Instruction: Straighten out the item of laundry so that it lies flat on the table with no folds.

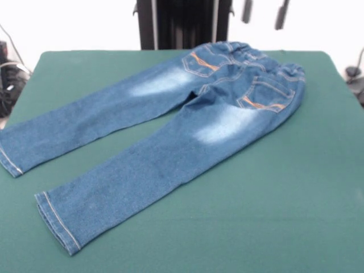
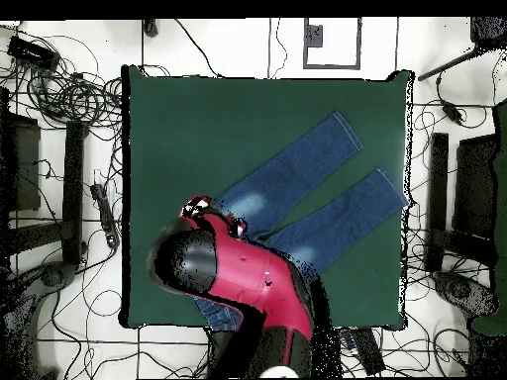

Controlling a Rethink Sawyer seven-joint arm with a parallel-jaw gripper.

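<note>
I judge it nearly done: small blue faded denim jeans (image 1: 170, 122) lie spread on the dark green felt surface (image 1: 296, 187), legs apart, waistband slightly bunched; tool's grip I cannot tell.

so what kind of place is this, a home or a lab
Most likely a robotics lab, not a home: a red robot arm stands over a green-clothed table holding only jeans, and loose cables sprawl across the floor around it.
</note>
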